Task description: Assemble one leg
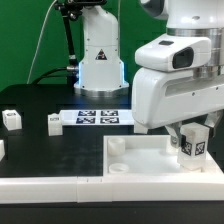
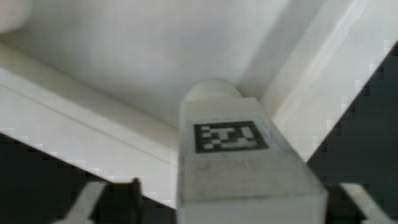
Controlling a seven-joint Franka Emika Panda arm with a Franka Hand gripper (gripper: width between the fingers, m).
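Note:
The leg (image 1: pixel 193 145), a chunky white peg with a black-and-white tag, stands upright at the near right corner of the white tabletop panel (image 1: pixel 140 162) on the exterior view's right. My gripper (image 1: pixel 190 136) is straddling it from above. In the wrist view the leg (image 2: pixel 240 160) fills the space between my fingers (image 2: pixel 93 205). One finger shows a strip of panel (image 2: pixel 107 60) between itself and the leg, and the other lies close against it. The jaws stand apart around the leg, open.
Two more white legs (image 1: pixel 11 120) (image 1: pixel 53 122) lie on the black table at the exterior view's left, and another white part (image 1: pixel 1 150) sits at the left edge. The marker board (image 1: pixel 98 117) lies behind the panel. The arm's base (image 1: pixel 100 55) stands at the back.

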